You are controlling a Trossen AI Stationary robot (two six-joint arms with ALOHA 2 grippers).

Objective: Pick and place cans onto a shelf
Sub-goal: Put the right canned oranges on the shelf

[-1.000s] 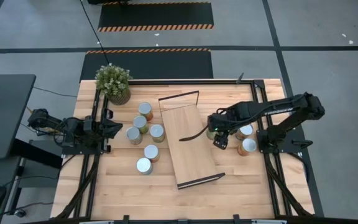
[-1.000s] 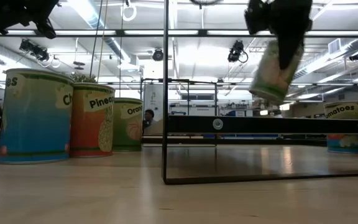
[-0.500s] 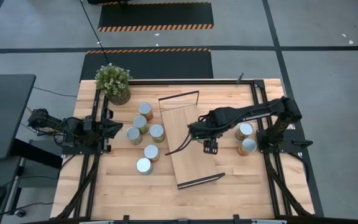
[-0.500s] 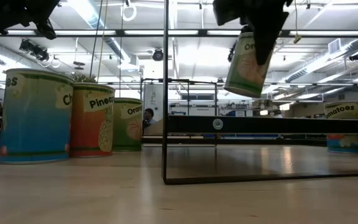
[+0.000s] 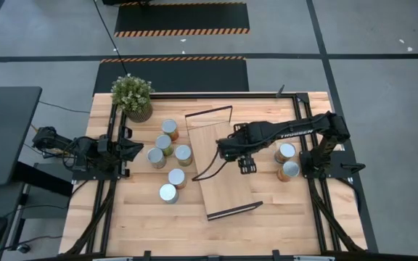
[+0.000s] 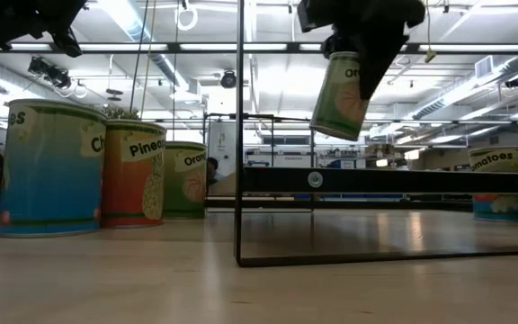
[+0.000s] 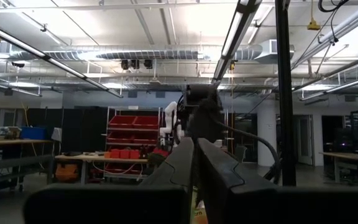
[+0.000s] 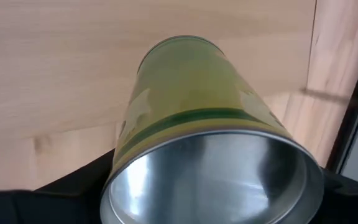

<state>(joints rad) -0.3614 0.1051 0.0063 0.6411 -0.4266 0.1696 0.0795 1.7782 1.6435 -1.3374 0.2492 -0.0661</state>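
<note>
My right gripper (image 5: 228,149) hangs over the far half of the shelf's light-wood board (image 5: 227,177) and is shut on a green-labelled can (image 6: 339,95). The arm hides this can in the high view. It fills the right wrist view (image 8: 197,118), with the board below it. Several cans (image 5: 170,156) stand upright on the table left of the shelf, and two more (image 5: 287,161) stand to its right. My left gripper (image 5: 130,148) waits at the table's left edge, its fingers (image 7: 194,168) together. My right gripper pinches the can's side wall just below its silvery top rim (image 8: 126,158) between its two fingers, one on each side. The fingers come from above, pointing down. The can hangs below them, tilted, clear of the board.
A potted green plant (image 5: 132,96) stands at the table's far left corner. Thin black wire frames rise at the shelf's far end (image 5: 209,116) and near end (image 5: 235,210). The near half of the board is bare.
My right gripper has carried the can toward the table's left edge, from beside the two right-hand cans to above the shelf's board. It has stayed shut, and the can has stayed lifted and tilted.
</note>
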